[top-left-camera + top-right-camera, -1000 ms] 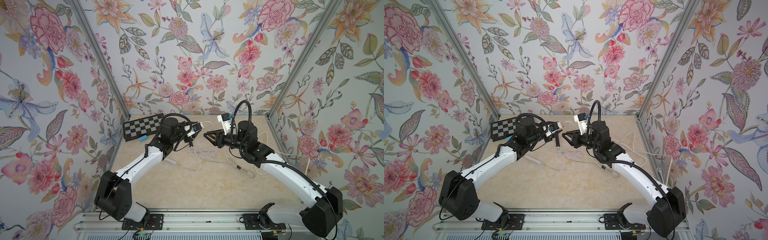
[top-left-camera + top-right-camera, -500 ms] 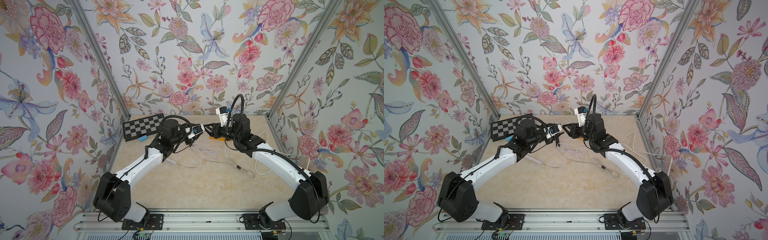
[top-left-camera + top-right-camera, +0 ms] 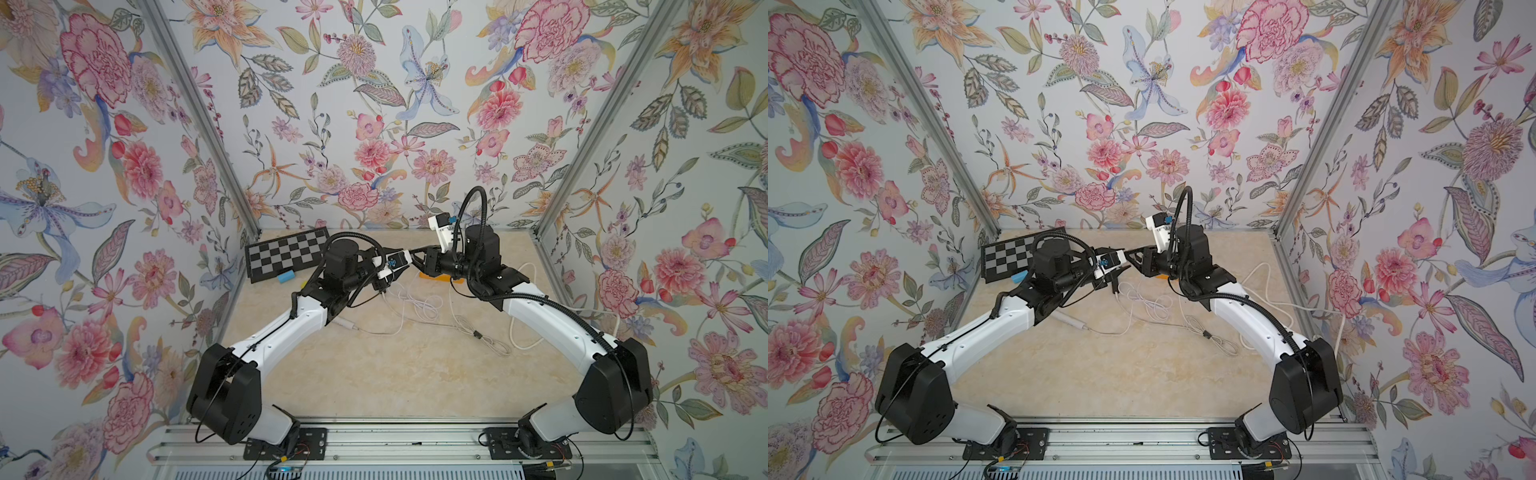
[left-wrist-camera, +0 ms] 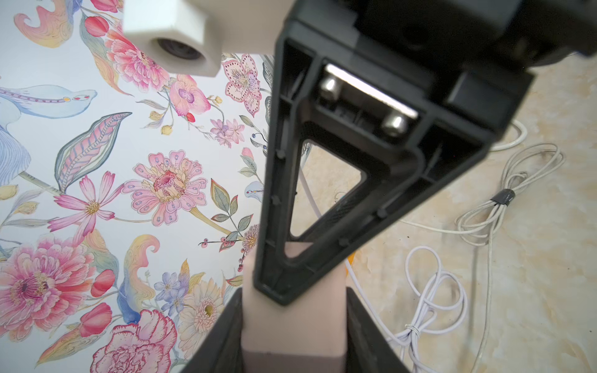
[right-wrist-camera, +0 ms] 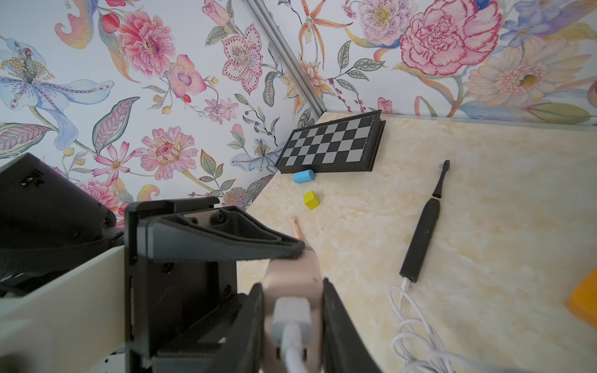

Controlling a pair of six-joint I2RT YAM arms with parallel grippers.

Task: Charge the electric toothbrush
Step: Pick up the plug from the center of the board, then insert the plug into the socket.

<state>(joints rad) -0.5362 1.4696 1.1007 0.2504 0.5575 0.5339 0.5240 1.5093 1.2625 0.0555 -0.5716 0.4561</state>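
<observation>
At 12 o'clock, right gripper [image 5: 292, 282] clamps pink handle [image 5: 290, 268], white plug [image 5: 290, 316] in its end. left gripper [image 4: 294, 290] flanks it, grip unclear. Nearby, black toothbrush [image 5: 421, 239] lies flat, cabled. At centre, cable loops [image 4: 497, 203]; chessboard [image 3: 286, 257] at 10.

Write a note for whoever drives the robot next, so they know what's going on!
Right gripper: shut on the pink adapter, white cable plugged into it.
Left gripper: jaws on either side of the same adapter; grip unclear.
Black toothbrush lies on the table, the cable's other end at its base.
Done: cable seems joined up. Left: adapter needs a power socket.
</observation>
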